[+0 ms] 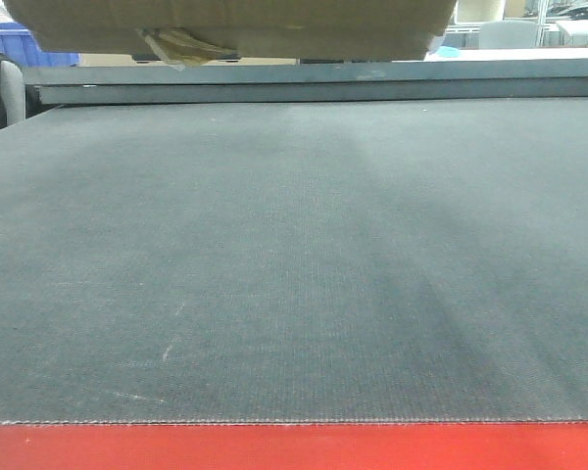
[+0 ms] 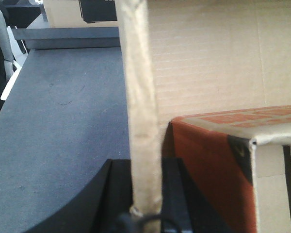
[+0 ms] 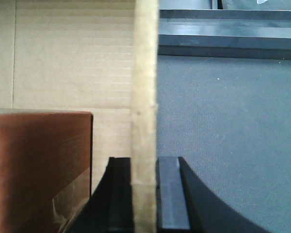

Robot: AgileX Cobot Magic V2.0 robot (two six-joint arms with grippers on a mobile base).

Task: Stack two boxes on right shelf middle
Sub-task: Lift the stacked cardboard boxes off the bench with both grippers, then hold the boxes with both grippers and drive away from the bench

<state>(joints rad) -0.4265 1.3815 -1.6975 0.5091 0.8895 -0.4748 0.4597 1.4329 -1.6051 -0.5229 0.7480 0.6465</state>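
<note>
Left tool (image 2: 146, 170) and right tool (image 3: 144, 165) each clamp a box (image 2: 208, 63) wall.

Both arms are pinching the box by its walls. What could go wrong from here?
1. The left end effector and right end effector each pinch only a thin wall edge of the box; the cardboard may bend or tear.
2. The reddish-brown item inside could shift and tilt the load.

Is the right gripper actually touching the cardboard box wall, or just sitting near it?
Touching. The right wrist view shows the cardboard box wall edge-on inside the right gripper, with both black fingers flush against its sides and no gap.
</note>
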